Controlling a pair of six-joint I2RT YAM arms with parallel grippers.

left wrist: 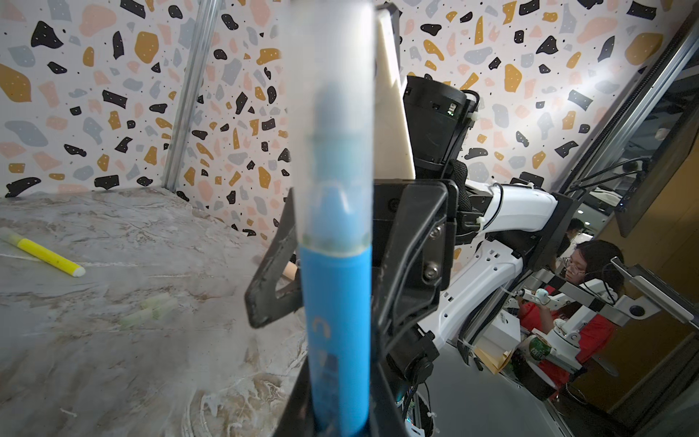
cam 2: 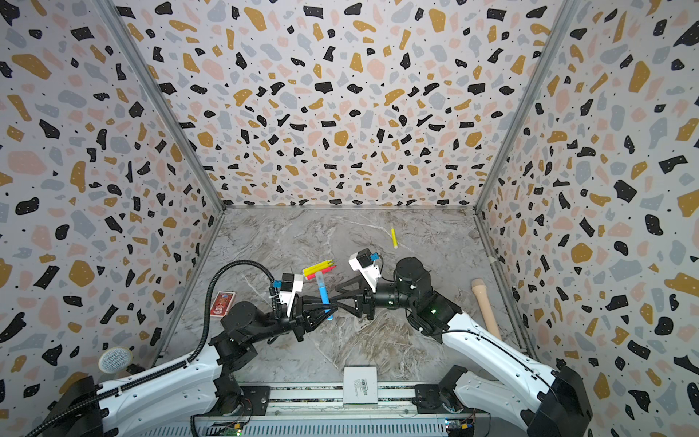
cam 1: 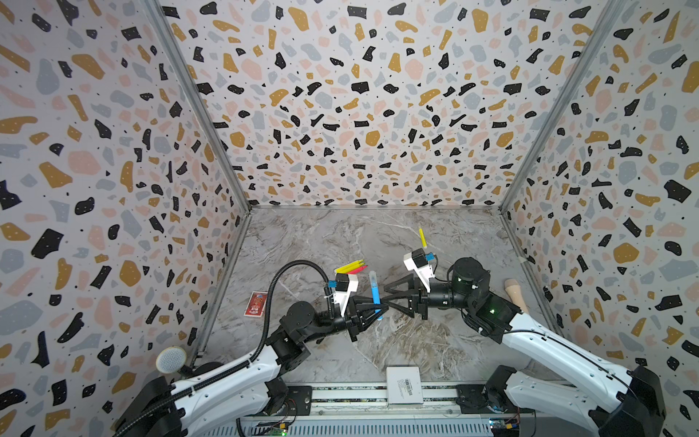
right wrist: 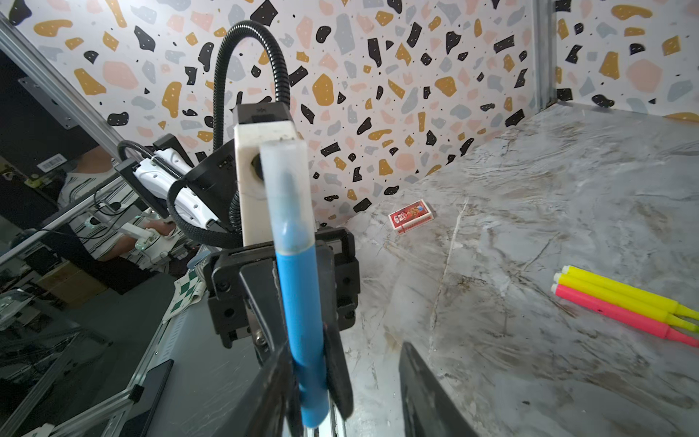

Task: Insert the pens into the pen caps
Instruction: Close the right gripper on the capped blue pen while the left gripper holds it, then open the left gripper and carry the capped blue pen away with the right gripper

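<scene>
**Blue pen is capped, left pincer has it**

So the left pincer [cam 1: 377, 308] is clenched on the blue pen [cam 1: 375, 293]. Its pads squeeze the lower part of the barrel and hold the pen up off the desk [cam 1: 321, 234], around the middle of the workspace. The frosted cap [left wrist: 333, 113] sits on the upper end. In the left wrist view its rim meets the blue barrel with the nib showing inside, so I'd call this one pushed home.

The right pincer [cam 1: 384, 296] faces it with jaws apart. In the right wrist view one finger is just beside the barrel and the other stands clear, so it's released and not gripping anything.

Further out, two yellow pens [right wrist: 624, 289] and the pink-red pen [right wrist: 620, 314] lie side by side, touching, just behind the pincers. Their nib ends look bare to me. A lone yellow pen [cam 1: 422, 237] lies well apart toward the back wall (can't tell whether that one is capped). The red card box [cam 1: 256, 304] and the beige handle [cam 1: 516, 293] sit near the side walls, out of the way.

Handling guess: these pens look light and stiff, with smooth round barrels, so I'd expect them to roll on the desk and twist in a loose grip. I'd take one mid-barrel, clear of the nib end, and hold a cap near its closed end. The cap wall looks thin, so squeeze it gently and push straight along the axis.
</scene>
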